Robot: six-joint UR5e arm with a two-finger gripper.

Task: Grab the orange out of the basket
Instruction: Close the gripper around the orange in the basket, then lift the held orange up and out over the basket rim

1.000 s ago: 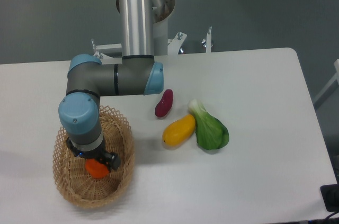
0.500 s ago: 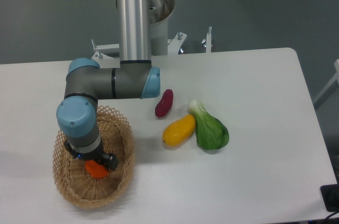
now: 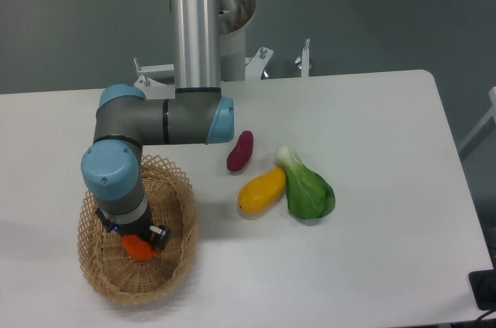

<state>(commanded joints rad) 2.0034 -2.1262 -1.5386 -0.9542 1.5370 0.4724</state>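
Where the wrist reaches down into the basket [image 3: 174, 262], the orange [image 3: 139, 248] lies on the woven floor, its top covered by the fingers [image 3: 141, 237]; whether they are closed on the fruit or merely around it cannot be told, since the wrist hides them from above. The basket sits near the front left corner of the table [image 3: 387, 188], its lattice rim showing on every side of the arm [image 3: 159, 120]. Toward the middle of the table lie three other items: a dark red-purple vegetable [image 3: 240, 150], a yellow-orange fruit [image 3: 262, 191] in front of it, and a leafy green vegetable [image 3: 307, 187] touching that fruit on the side nearer the right edge.
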